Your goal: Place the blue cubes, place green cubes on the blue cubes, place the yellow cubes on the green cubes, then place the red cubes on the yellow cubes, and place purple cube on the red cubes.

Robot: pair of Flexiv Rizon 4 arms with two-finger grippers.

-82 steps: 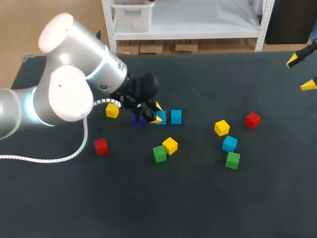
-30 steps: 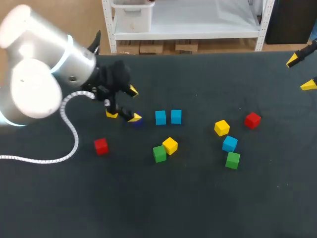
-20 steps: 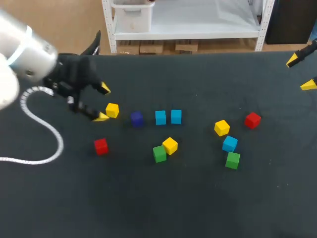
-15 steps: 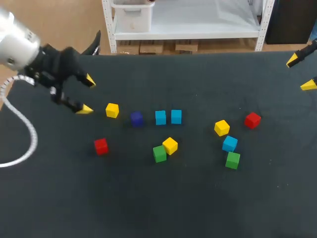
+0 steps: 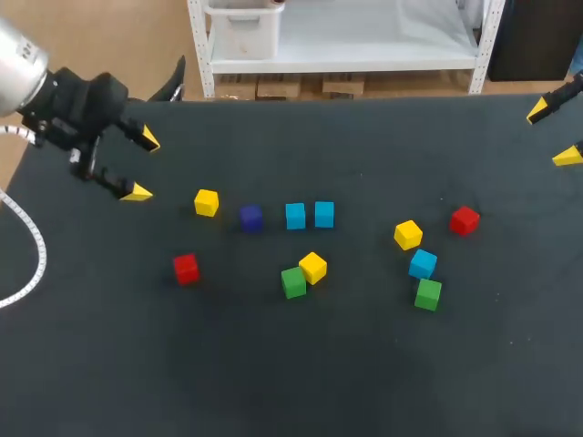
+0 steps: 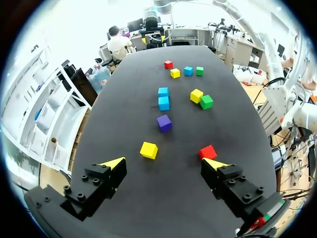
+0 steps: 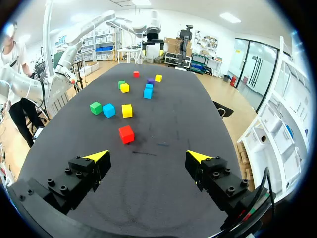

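While both arms hang back at the table's sides, eleven small plain-coloured cubes sit singly on the dark matte table, each resting on the surface itself.

Middle row, left to right:
- left yellow cube
- purple cube, near it
- pair of blue cubes, just beside each other and level with the purple one

Nearer the robot:
- left red cube, alone, well apart from the row
- middle yellow cube and middle green cube, corner to corner, apparently touching

Right-hand cluster:
- right red cube, outermost
- right yellow cube, near it
- right blue cube, just beside the yellow one on the robot's side
- right green cube, just beside the blue one, closest to the robot

Left gripper: at the table's far left. Black fingers with yellow tips are spread wide and grasp no cube, so the claw is released. Its wrist view puts the left yellow cube ahead of it, the left red cube just ahead of one fingertip, and the purple cube farther ahead between the two.

Right gripper: at the table's far right edge; little more than the yellow tips shows from above. Its wrist view shows the fingers wide apart, the claw released. The right red cube is the nearest cube ahead of it, still well apart. The yellow, blue and green cubes of that cluster lie in a line beyond it.
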